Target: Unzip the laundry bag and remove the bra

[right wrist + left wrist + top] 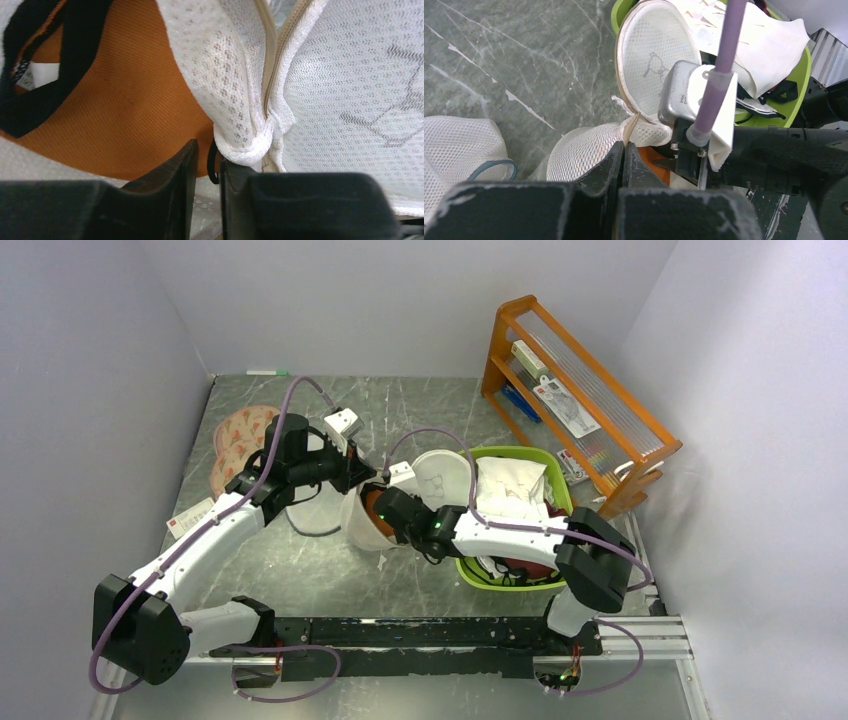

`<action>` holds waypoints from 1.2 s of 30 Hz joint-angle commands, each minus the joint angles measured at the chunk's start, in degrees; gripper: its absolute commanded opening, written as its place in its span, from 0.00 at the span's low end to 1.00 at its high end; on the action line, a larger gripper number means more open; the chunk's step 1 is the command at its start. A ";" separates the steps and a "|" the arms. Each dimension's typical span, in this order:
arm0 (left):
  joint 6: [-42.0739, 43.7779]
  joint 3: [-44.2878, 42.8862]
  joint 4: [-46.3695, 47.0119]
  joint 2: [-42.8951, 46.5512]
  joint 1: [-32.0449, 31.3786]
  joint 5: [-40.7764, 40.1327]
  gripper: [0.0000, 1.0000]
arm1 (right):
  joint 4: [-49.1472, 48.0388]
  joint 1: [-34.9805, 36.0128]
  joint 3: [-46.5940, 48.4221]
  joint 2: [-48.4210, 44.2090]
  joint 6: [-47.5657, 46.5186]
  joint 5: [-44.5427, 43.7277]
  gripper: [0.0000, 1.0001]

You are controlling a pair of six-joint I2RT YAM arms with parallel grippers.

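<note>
The laundry bag [440, 475] stands open like a clamshell at mid-table, its lid with the spectacles-like mark [654, 65] raised against the green basket. My left gripper [624, 146] is shut on the bag's beige zipper tape at the hinge, beside the lower mesh half [579, 150]. Inside lies the bra [115, 100], showing an orange cup and a black strap. My right gripper [207, 160] reaches into the bag's mouth [385, 512]. Its fingers stand a narrow gap apart, with a thin black loop of the bra between them. White mesh [225, 75] rests on the right finger.
A green basket [500, 583] holding white cloth [510, 485] touches the bag's right side. Behind it is a wooden rack [570, 390]. A white mesh bag with a grey ring [464, 145] lies under the left arm, and pink-patterned bags [240, 435] at far left.
</note>
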State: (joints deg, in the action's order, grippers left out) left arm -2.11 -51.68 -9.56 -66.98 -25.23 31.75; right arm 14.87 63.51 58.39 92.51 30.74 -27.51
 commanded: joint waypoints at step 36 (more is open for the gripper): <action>0.68 -0.82 1.45 0.27 -0.78 -2.30 0.07 | -21.02 0.38 -2.09 -43.56 -16.35 4.67 0.00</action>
State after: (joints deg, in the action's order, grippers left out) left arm -1.91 -51.68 -9.63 -67.09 -25.71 29.91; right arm -5.34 63.72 53.82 52.88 17.63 -19.66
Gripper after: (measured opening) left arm 0.072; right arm 0.012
